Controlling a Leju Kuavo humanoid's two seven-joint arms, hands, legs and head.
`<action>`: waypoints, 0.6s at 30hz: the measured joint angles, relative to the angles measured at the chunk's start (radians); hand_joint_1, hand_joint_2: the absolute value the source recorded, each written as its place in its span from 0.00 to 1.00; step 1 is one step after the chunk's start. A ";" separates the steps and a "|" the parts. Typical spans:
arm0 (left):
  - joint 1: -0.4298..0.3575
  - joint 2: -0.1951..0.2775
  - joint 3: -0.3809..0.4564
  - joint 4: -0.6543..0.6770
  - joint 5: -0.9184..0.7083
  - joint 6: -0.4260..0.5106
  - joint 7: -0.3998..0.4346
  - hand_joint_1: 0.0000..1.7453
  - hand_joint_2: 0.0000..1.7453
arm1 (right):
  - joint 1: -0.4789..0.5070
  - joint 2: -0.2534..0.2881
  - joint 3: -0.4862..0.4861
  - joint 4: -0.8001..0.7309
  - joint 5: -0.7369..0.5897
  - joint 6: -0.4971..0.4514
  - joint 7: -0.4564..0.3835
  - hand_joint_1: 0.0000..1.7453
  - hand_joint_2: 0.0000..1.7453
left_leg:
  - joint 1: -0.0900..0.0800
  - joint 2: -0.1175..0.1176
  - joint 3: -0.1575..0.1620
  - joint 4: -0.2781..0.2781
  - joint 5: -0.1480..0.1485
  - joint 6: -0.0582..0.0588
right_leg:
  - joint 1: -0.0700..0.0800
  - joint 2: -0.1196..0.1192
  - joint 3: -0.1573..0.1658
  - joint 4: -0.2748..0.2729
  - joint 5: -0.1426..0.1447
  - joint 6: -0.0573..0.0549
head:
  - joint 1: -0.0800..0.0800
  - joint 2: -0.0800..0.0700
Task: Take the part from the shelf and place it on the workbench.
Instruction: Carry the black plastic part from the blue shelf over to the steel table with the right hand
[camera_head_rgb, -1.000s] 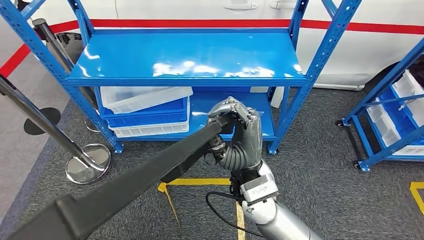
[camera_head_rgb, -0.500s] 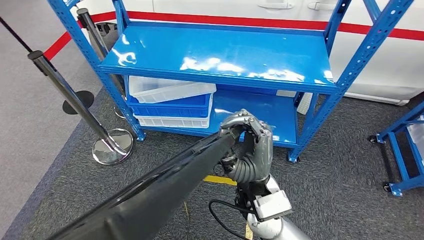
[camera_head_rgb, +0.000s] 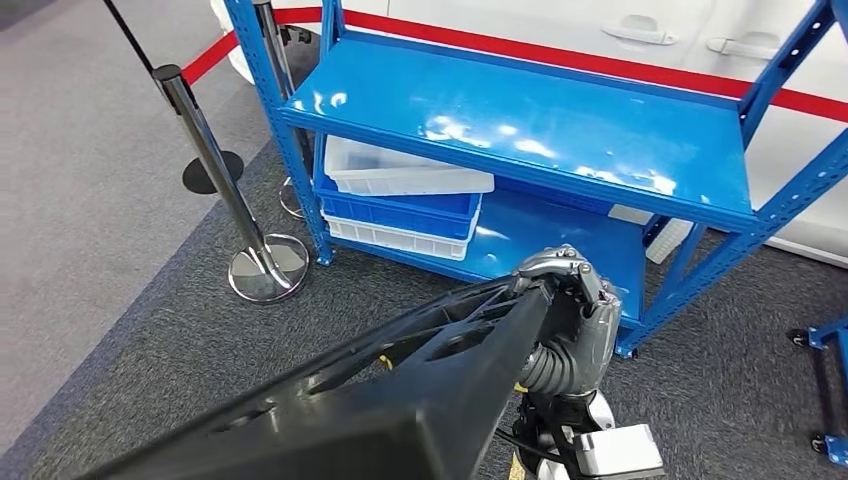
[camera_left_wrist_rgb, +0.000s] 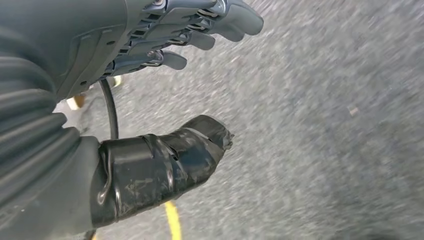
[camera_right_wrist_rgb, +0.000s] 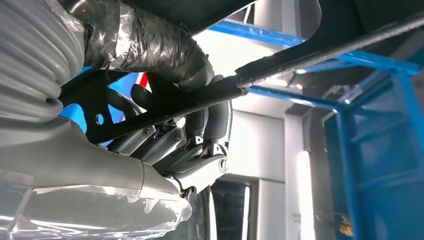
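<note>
A long black plastic part (camera_head_rgb: 380, 400) with ribs and openings stretches from the lower left of the head view up to my right hand (camera_head_rgb: 568, 325), which grips its far end in front of the blue shelf (camera_head_rgb: 540, 130). In the right wrist view the fingers (camera_right_wrist_rgb: 200, 125) curl around a thin black edge of the part (camera_right_wrist_rgb: 310, 55), with the taped thumb above it. My left hand (camera_left_wrist_rgb: 165, 75) hangs over grey carpet with its fingers spread and nothing in it.
The shelf's top board is bare; stacked white and blue bins (camera_head_rgb: 400, 195) sit on its lower level. A chrome stanchion (camera_head_rgb: 235, 200) with a round base stands left of the shelf, another behind it. Yellow floor tape (camera_left_wrist_rgb: 172, 222) runs under me. A blue cart's caster (camera_head_rgb: 830, 445) shows at the right.
The whole view has swung: shelf and stanchions have shifted right and up in the picture, so the camera has moved. The black part has tilted, showing its ribbed face, still in my right hand.
</note>
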 joint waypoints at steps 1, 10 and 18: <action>0.000 0.000 -0.006 0.000 -0.008 -0.008 0.013 0.00 1.00 | 0.008 -0.003 -0.001 -0.005 -0.003 -0.001 0.001 0.98 1.00 | 0.000 -0.014 -0.001 0.003 -0.001 -0.001 | -0.001 0.005 0.019 -0.040 0.030 -0.002 | 0.000 0.000; -0.002 0.009 -0.067 -0.007 -0.067 -0.013 0.046 0.00 1.00 | 0.033 -0.016 -0.004 -0.047 -0.053 0.008 -0.012 0.98 1.00 | 0.005 -0.046 -0.058 0.068 -0.021 -0.046 | -0.015 0.051 0.113 -0.258 0.119 -0.026 | -0.007 0.000; -0.007 0.015 -0.091 -0.026 -0.027 0.007 0.034 0.00 1.00 | -0.001 -0.014 -0.004 -0.016 -0.204 0.063 -0.058 0.98 1.00 | 0.003 0.068 -0.064 0.117 -0.027 -0.051 | -0.004 -0.067 0.119 -0.261 0.113 -0.035 | -0.015 0.000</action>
